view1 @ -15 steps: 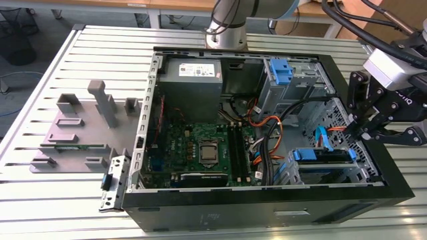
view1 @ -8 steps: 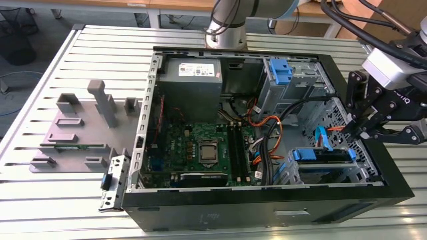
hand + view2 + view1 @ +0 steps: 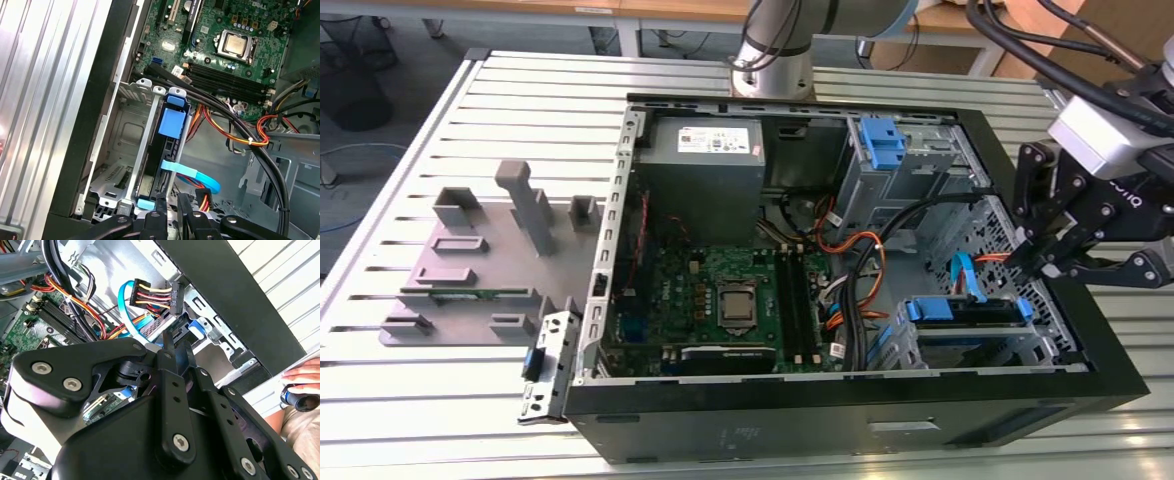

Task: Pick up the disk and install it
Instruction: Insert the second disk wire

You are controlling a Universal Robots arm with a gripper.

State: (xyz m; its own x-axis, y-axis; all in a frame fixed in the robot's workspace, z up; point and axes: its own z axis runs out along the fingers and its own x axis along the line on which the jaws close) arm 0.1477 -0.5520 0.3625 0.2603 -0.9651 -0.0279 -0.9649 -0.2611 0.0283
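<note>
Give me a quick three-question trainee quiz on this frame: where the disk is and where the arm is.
1. True or false: the disk lies flat on the table.
2. The gripper is nearest to: A) the power supply box, B) the drive cage, C) the processor socket.
3. Fill in: in the second wrist view, a person's ____ lies beyond the computer case.

Key: 1 false, it sits in the drive cage; 2 B; 3 hand.
</note>
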